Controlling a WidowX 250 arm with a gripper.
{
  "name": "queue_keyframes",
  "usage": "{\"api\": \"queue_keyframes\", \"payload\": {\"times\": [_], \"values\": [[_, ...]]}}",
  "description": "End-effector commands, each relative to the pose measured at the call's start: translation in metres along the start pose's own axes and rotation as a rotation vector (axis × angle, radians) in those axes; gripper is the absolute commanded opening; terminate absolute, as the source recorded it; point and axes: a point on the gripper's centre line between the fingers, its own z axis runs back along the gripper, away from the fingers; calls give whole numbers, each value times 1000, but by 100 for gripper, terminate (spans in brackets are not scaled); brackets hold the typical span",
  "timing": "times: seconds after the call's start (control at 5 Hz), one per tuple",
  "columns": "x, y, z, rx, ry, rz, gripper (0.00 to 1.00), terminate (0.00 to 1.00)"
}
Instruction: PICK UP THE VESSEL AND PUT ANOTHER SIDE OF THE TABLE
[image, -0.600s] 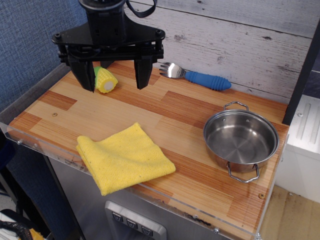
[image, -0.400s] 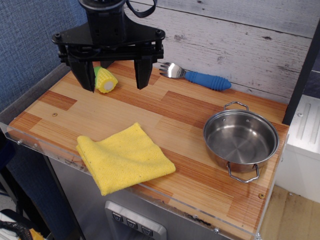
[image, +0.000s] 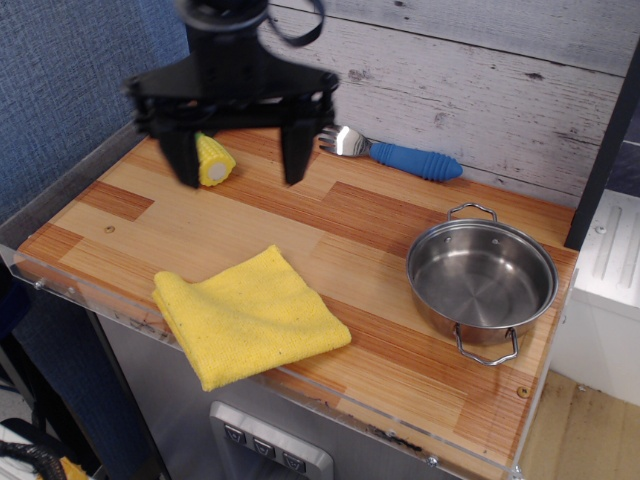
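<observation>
cloth: yellow cloth (image: 249, 317) lying folded, well left of the vessel
vessel: vessel (image: 481, 279) sitting upright on the table (image: 340, 215), right end
gripper: gripper (image: 240, 170) hovering far left of the vessel, jaws apart, holding nothing
corn: toy corn (image: 212, 160) lying behind the gripper

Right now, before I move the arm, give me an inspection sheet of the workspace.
Surface: wooden table, striped planks, clear plastic rim at the front edge.
Job's things: vessel upright at the right end, empty, both wire handles free.
Clutter: folded yellow cloth near the front edge; toy corn at back left; fork with blue handle along the back wall.
Grippers: tool open, holding nothing, blurred, above the back left near the corn, well clear of the vessel.
Cables: a dark cable loop at the top of the arm.
Surroundings: grey plank wall behind, blue wall at left, white unit at right.
</observation>
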Motion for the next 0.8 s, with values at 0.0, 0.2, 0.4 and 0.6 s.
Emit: {"api": "queue_keyframes", "payload": {"times": [0.0, 0.2, 0.4, 0.6], "values": [[18, -23, 11, -51, -45, -7, 100, 0], [6, -39, -14, -131, -20, 47, 100, 0], [-3, -54, -41, -187, 1, 18, 100, 0], [-6, -68, -63, -228, 8, -24, 100, 0]]}}
